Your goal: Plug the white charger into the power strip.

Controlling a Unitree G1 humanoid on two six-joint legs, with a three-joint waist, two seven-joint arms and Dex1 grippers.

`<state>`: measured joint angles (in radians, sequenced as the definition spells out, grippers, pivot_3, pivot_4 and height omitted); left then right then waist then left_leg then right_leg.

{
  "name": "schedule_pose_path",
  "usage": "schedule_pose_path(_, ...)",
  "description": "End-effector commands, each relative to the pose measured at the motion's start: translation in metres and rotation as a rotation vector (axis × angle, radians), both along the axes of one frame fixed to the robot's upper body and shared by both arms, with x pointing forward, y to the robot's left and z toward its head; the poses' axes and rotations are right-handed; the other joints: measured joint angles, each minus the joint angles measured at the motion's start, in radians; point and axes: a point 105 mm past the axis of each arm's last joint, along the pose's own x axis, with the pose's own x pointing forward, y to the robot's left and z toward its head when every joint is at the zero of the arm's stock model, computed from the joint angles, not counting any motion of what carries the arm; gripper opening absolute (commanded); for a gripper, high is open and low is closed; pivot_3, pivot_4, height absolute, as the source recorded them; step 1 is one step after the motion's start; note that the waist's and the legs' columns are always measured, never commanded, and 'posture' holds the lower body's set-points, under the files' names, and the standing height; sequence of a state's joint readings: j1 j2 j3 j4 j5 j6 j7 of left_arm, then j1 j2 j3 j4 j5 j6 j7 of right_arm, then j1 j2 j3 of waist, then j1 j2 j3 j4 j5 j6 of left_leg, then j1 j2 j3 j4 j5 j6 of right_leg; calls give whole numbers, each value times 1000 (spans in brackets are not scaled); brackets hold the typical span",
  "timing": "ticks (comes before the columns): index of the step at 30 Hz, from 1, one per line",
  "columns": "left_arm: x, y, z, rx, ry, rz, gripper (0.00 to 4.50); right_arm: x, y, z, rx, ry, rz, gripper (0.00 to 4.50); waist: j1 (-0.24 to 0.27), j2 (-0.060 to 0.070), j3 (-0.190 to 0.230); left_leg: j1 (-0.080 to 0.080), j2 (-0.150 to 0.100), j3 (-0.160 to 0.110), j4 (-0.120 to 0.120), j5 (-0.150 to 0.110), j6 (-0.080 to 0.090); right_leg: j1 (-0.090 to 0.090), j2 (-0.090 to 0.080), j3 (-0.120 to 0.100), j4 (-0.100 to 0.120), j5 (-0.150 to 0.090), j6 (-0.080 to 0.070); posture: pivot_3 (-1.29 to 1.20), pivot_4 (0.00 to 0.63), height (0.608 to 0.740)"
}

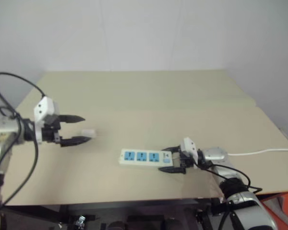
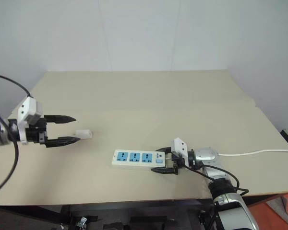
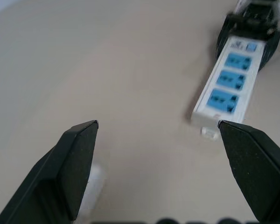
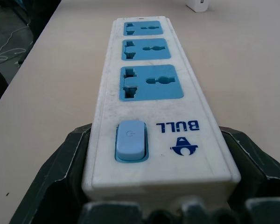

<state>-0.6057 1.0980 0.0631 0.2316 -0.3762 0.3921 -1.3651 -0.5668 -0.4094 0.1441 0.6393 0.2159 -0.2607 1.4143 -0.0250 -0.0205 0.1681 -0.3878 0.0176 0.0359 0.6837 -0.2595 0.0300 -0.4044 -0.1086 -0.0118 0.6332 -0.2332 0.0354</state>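
- the beige desk [image 2: 149, 96] carries everything.
- the power strip [image 2: 138, 157] lies flat near the front edge, three blue sockets up, its thin white cord [image 2: 259, 153] running off toward the right edge.
- the right gripper [image 2: 166, 161] has its fingers pinching the strip's switch end from both sides; the right wrist view adds a pale blue switch [image 4: 130, 140] and blue "bull" lettering.
- the left gripper [image 2: 62, 129] hovers at the left, fingers spread wide and holding nothing.
- the white charger [image 2: 83, 133] lies on the desk just beside the left fingertips, well apart from the strip.
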Motion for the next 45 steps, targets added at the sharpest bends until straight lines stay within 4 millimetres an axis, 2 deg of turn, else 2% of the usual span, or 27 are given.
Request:
schedule_pose_path(1, 14, 10, 6, 162, 38, 11, 4500, -1, 5, -3, -10, -9, 19, 3422, 0, 0, 0, 0, 0, 1, 0, 0, 0, 0, 0, 0, 0, 0, 0, 0, 150, 740)
schedule_pose_path(4, 28, 5, 10, 250, 104, -12, 4500, -1, 9, -4, -5, -10, 21, 3422, -1, -2, 0, 0, 0, 5, 0, 0, 0, 0, 1, 0, 0, 0, 0, 0, 150, 740)
schedule_pose_path(7, 40, 2, 6, 357, 166, -15, 4500, -2, 11, -5, 1, -9, 22, 3422, -7, -3, -1, -1, 0, 6, 0, 0, -1, 0, 1, 0, 0, 0, 0, 0, 150, 740)
schedule_pose_path(12, 55, 5, -11, 634, 189, -75, 4500, -2, 13, -3, 6, -9, 24, 3422, -19, -3, 0, -1, 1, 6, -1, 0, -1, -2, 1, 0, 0, 0, 0, 0, 150, 740)
schedule_pose_path(19, 74, -3, -32, 863, 190, -123, 4500, -3, 9, -1, 7, -5, 11, 3422, -15, -5, 1, -2, 1, 6, 0, 0, -1, -2, 1, 0, 0, 0, 0, 0, 150, 740)
schedule_pose_path(27, 94, -32, -52, 948, 120, -156, 4500, -1, 8, 3, 12, -6, 0, 3422, -17, -7, 2, -6, 1, 4, 0, 0, -1, -6, 1, 1, 1, 0, 1, 0, 150, 740)
schedule_pose_path(29, 98, -38, -55, 961, 98, -161, 4500, -2, 9, 3, 15, -7, -3, 3422, -17, -7, 2, -9, 1, 4, 1, 0, -1, -9, 1, 1, 9, 0, 1, 0, 150, 740)
schedule_pose_path(32, 98, -37, -59, 983, 100, -167, 4500, -2, 9, 3, 21, -6, -10, 3422, -18, -7, 2, -16, 1, 3, 5, 1, -1, -18, 1, 2, 14, 0, 1, 0, 150, 740)
schedule_pose_path(44, 88, -27, -77, 987, 186, -187, 4500, -4, 8, 2, 16, 5, -24, 3422, -17, -7, 2, -17, 1, 3, 8, 0, 0, -18, 1, 1, 14, 0, 1, 0, 150, 740)
schedule_pose_path(45, 87, -27, -79, 984, 196, -189, 4309, -3, 8, 2, 15, 4, -25, 3422, -17, -7, 2, -17, 1, 3, 8, 0, 0, -18, 1, 1, 14, 0, 1, 0, 150, 740)
